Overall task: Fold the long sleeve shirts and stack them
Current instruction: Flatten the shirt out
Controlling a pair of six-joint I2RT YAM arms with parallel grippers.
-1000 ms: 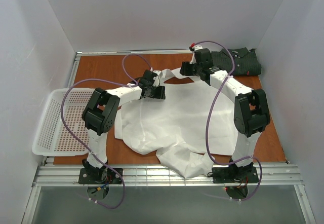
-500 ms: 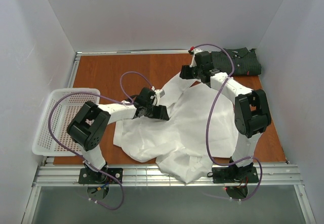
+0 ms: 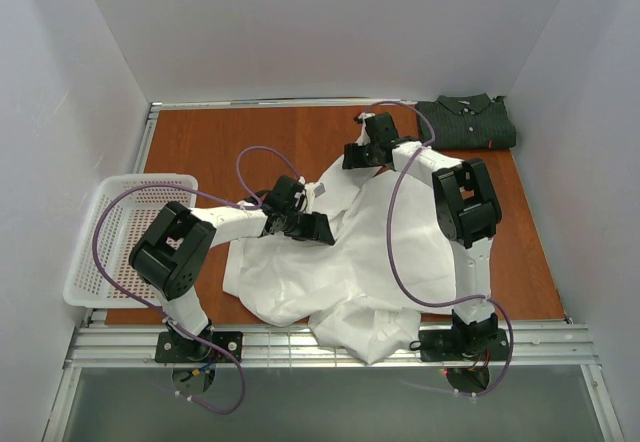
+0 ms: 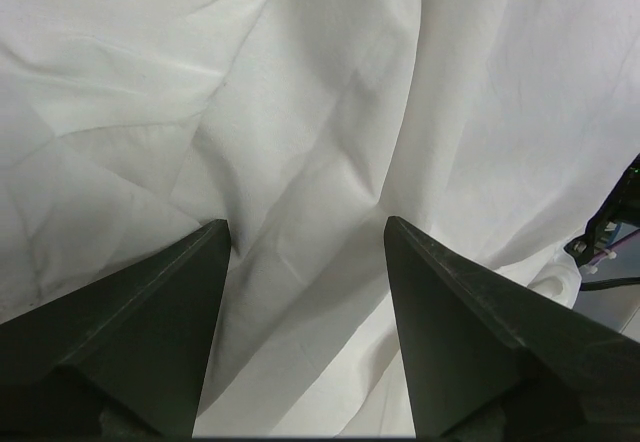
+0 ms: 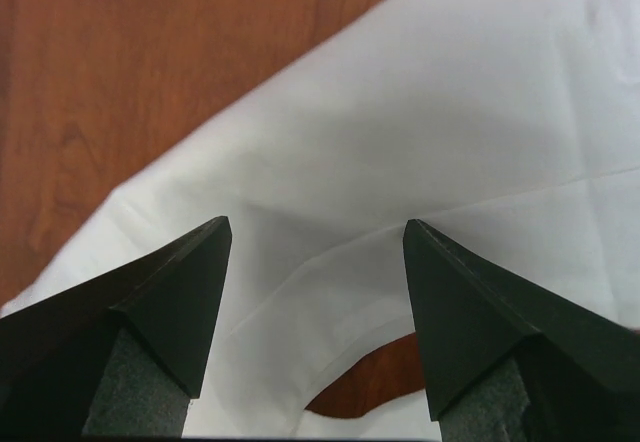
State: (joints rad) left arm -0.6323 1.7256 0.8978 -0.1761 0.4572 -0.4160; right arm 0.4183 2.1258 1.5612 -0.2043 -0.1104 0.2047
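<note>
On the brown table (image 3: 200, 152) the white shirt (image 3: 340, 262) has bunched up, spilling over the near edge. My left gripper (image 4: 307, 230) has pulled back nearer and the right gripper (image 5: 318, 227) has swung inward, both with jaws spread over cloth, pinching nothing. The dark shirt (image 3: 465, 122) waits folded at far right, so I judge folding barely begun.

Lab test cell: white enclosure walls (image 3: 300, 22), aluminium base rail (image 3: 330, 345).
</note>
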